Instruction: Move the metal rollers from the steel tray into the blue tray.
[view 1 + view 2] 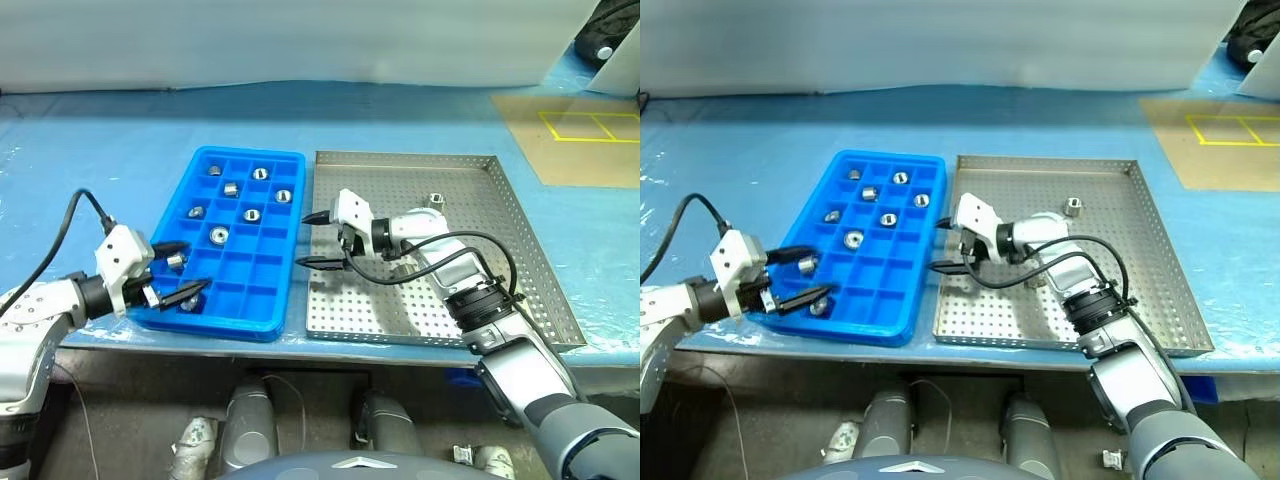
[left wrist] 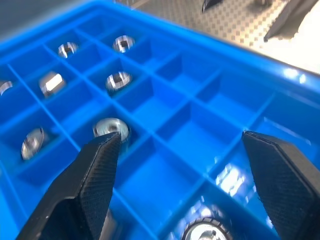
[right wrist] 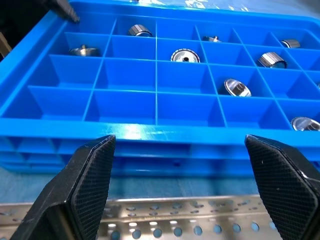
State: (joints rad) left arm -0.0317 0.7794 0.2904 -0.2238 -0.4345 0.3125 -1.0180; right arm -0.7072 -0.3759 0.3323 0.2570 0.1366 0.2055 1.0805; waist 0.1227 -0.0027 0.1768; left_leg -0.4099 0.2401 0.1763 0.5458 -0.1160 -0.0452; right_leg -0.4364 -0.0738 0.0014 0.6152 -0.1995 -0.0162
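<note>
Left gripper [image 1: 184, 268] stood apart over the blue tray [image 1: 290, 160] (rollers [image 1: 219, 236] inside), right gripper [image 1: 318, 240] apart above the steel tray [image 1: 520, 215].

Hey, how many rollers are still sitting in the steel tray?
1. A single roller stands toward the far side of the steel tray, right of centre. The right arm covers part of the floor, so another may be hidden beneath it.

Looks like we're in some workshop or robot test lab: a desk [image 1: 120, 130] wrapped in blue plastic sheeting, a perforated steel tray [image 1: 520, 260] beside a blue tray [image 1: 290, 270] for parts, and yellow tape [image 1: 590, 125] far right.
</note>
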